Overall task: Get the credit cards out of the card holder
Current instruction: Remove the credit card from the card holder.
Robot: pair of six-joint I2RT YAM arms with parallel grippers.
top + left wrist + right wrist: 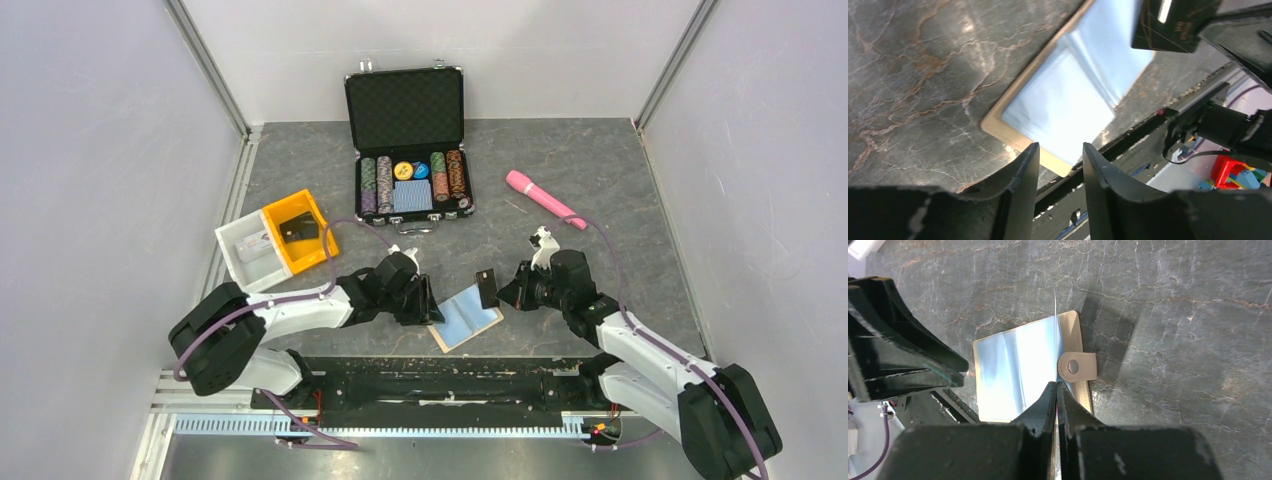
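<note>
The tan card holder [466, 318] lies open on the table near the front edge, its blue-grey inner panels up. It also shows in the left wrist view [1068, 95] and in the right wrist view [1013, 370], where its closing tab [1076, 366] sticks out to the right. My right gripper [503, 292] is shut on a dark credit card [487, 288] and holds it tilted just above the holder's far right part. In the right wrist view [1056, 385] the card [1055, 330] is edge-on. My left gripper [425, 300] is open and empty at the holder's left edge [1060, 146].
An open black poker-chip case [408, 140] stands at the back. A pink pen-like tube [543, 198] lies at the right. A yellow bin [297, 230] and a white bin [248, 255] sit at the left. The black base rail [440, 375] runs just below the holder.
</note>
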